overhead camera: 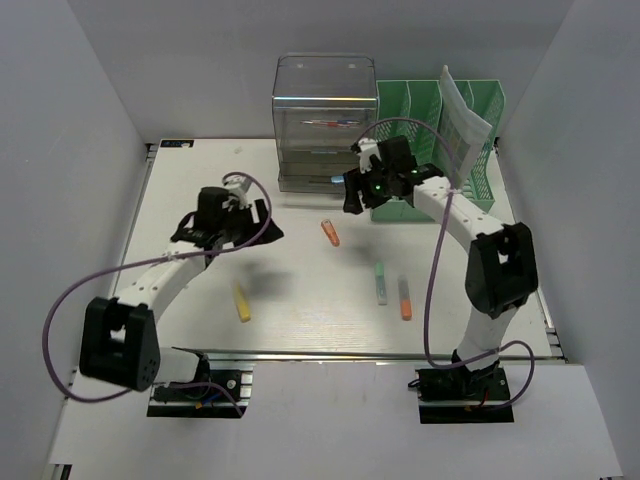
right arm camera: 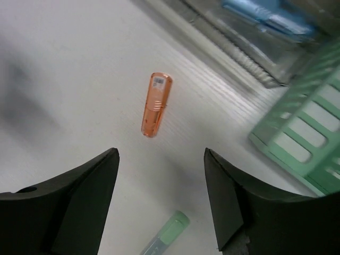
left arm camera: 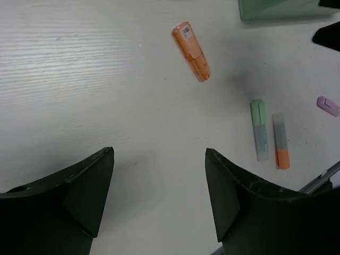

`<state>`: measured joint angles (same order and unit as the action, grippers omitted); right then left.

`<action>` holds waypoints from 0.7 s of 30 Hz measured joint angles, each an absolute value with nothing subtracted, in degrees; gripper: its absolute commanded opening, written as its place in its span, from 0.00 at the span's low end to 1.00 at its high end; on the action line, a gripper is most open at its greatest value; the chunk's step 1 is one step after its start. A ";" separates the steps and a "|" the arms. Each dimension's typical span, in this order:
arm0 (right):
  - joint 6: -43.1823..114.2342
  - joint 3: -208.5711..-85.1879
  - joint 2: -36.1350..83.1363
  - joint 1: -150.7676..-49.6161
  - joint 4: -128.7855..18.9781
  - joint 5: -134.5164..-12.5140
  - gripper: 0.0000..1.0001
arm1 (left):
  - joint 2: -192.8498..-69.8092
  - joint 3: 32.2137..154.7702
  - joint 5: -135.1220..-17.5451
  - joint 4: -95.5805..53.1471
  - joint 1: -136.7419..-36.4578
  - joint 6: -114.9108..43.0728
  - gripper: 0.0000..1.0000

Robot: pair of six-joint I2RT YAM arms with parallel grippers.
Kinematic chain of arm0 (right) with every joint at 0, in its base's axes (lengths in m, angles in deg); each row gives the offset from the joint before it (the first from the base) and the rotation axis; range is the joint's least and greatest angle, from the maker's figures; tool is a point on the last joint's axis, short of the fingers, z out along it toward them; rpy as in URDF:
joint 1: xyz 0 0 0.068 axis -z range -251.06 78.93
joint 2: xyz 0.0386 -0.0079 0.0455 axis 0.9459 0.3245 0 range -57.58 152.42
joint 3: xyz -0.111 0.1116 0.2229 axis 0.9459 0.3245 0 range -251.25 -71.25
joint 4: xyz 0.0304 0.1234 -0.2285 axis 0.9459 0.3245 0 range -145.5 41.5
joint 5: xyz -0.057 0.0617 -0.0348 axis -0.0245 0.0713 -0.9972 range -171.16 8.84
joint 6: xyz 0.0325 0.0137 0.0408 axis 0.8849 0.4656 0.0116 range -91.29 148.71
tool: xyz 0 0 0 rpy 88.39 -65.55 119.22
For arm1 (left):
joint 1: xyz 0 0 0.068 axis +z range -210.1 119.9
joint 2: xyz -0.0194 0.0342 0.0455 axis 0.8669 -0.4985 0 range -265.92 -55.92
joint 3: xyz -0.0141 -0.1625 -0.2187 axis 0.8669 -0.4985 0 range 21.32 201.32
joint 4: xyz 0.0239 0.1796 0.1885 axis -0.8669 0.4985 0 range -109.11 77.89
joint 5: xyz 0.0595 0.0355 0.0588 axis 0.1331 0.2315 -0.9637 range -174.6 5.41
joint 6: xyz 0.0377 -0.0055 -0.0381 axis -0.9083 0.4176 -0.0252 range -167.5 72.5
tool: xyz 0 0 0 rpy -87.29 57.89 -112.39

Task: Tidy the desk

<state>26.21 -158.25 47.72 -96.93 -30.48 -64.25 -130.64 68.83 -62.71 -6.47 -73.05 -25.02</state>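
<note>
Both my arms are up over the table (overhead camera: 300, 320), the big off-white top that fills everything between the grey walls, with its metal rail along the near edge by my bases.

My left gripper (left arm camera: 159, 154) hangs above the left half of the table, spread wide with nothing in it, just bare tabletop between the fingers. My right gripper (right arm camera: 161, 153) is the same, wide apart and empty, up near the far edge, right in front of where the clear drawer unit (overhead camera: 325, 120) and the green file rack (overhead camera: 480, 105) meet.

Stuff lying around:
- A short orange highlighter (overhead camera: 331, 233) lies flat roughly mid-table, a bit toward the far edge. Both wrist cams see it ahead of the fingers, not touching anything.
- A yellow marker (overhead camera: 242, 301) lies toward the near edge, left of centre, on its own.
- A green highlighter (overhead camera: 380, 283) and an orange-tipped grey one (overhead camera: 405, 298) lie side by side toward the near edge, right of centre. They're close but apart.

The drawer unit sits against the far edge about in the middle, and there's something blue in one of the drawers, though I can't make out what. The file rack is just beside it in the far right corner, with a sheet of paper (overhead camera: 462, 125) standing tilted in one slot.
</note>
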 measured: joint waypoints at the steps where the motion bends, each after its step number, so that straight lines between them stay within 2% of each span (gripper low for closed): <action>1: 27.13 -157.55 46.05 -96.15 -30.96 -64.77 0.74 | -132.83 71.10 -64.48 -5.66 -75.26 -24.41 0.79; 2: 27.98 -156.72 44.33 -95.34 -31.40 -65.39 0.79 | -134.77 73.27 -66.33 -4.74 -77.42 -23.64 0.79; 4: 29.57 -155.19 40.79 -93.87 -32.12 -66.76 0.80 | -138.38 77.35 -69.92 -3.10 -81.55 -21.92 0.79; 6: 31.02 -153.61 37.18 -91.91 -32.56 -66.76 0.68 | -142.14 81.40 -74.44 -1.38 -85.75 -19.73 0.80; 8: 32.02 -152.39 34.27 -89.83 -33.19 -65.91 0.50 | -146.25 85.13 -79.05 1.25 -89.71 -17.06 0.79; 10: 33.18 -151.01 31.80 -87.69 -33.63 -64.62 0.46 | -151.84 90.20 -84.65 4.72 -93.42 -14.05 0.79; 15: 34.86 -145.05 26.82 -84.08 -35.62 -62.74 0.46 | -167.89 107.56 -97.70 16.26 -99.98 -4.91 0.76; 21: 36.35 -140.65 22.19 -82.29 -38.13 -60.71 0.48 | -179.99 126.53 -109.02 28.61 -104.22 4.01 0.74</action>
